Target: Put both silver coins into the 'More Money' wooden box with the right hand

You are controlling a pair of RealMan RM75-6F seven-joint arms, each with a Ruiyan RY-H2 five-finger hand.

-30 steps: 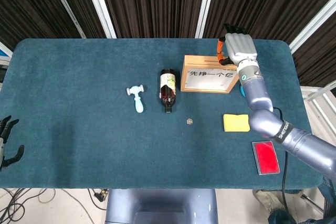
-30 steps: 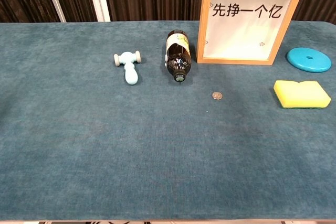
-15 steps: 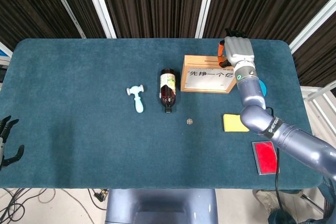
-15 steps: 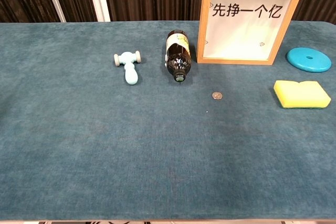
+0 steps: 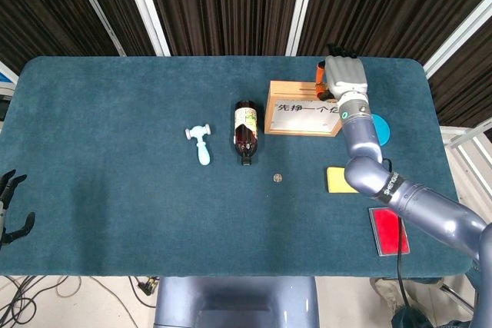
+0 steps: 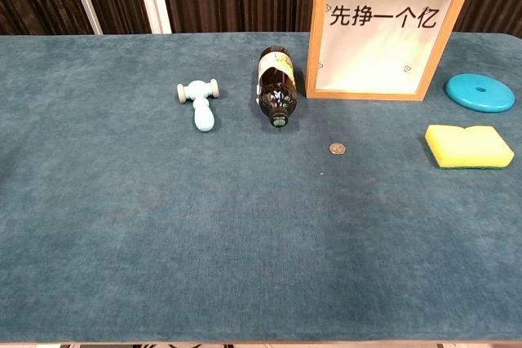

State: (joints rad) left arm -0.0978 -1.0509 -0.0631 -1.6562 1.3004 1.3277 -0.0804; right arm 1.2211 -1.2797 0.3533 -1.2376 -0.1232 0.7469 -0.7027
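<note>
Coin (image 6: 337, 148) lies flat on cloth: thin, light, slippery, so pinch its edges; right hand (image 5: 344, 76) over box (image 5: 304, 109), grasp unreadable.

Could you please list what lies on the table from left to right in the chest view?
Toy hammer → brown bottle → silver coin → wooden box → yellow sponge → blue disc.

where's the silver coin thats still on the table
In the head view the silver coin lies on the cloth right of centre, between the brown bottle's mouth and the yellow sponge, in front of the wooden box.
</note>
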